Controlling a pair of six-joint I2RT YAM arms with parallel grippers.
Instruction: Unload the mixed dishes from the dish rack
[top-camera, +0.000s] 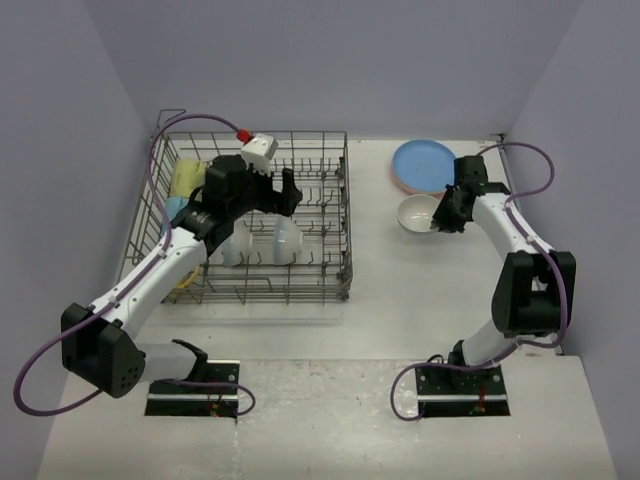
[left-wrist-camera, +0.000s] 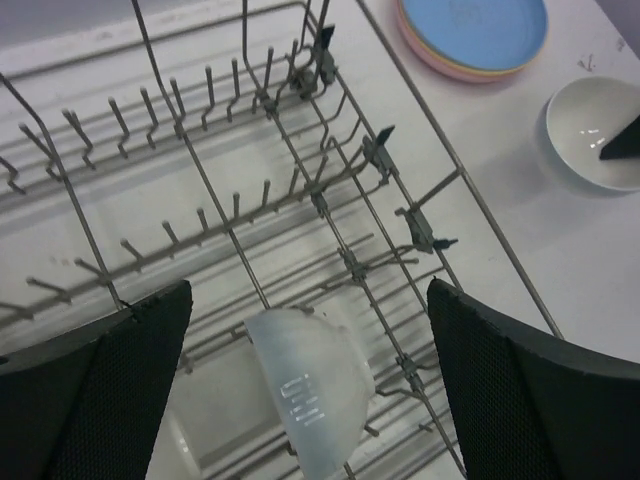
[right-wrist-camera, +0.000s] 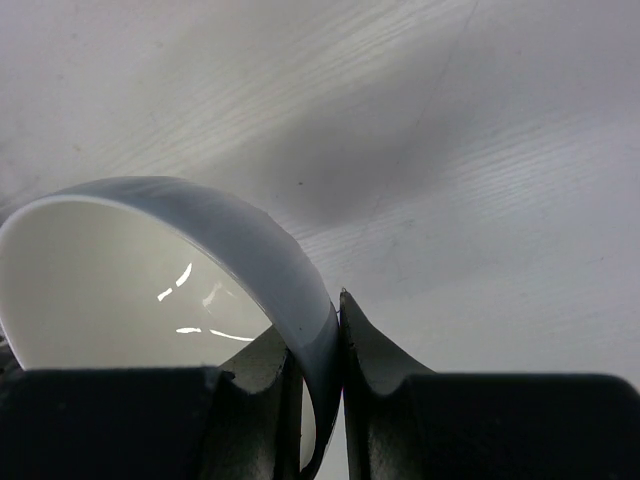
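Right gripper (right-wrist-camera: 318, 335) clamping white bowl (right-wrist-camera: 110, 290) by rim — mouth up, left gripper (left-wrist-camera: 308, 310) spread wide over racked bowl (left-wrist-camera: 310, 390), seemingly tipped sideways

Rack (top-camera: 346, 225): grey metal wire
Plates (left-wrist-camera: 470, 30): blue on top, yellow and pink edges beneath
Bowl (top-camera: 415, 212): glossy white
Cables (top-camera: 551, 172): purple

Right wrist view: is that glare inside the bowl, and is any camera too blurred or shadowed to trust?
Right wrist: only small glints inside the white bowl; its near rim, pinched by the right gripper, is soft, with a broad shadow on the table. Left wrist: dish rack sharp, no glare. Top external: even light, faint shadow under the rack.
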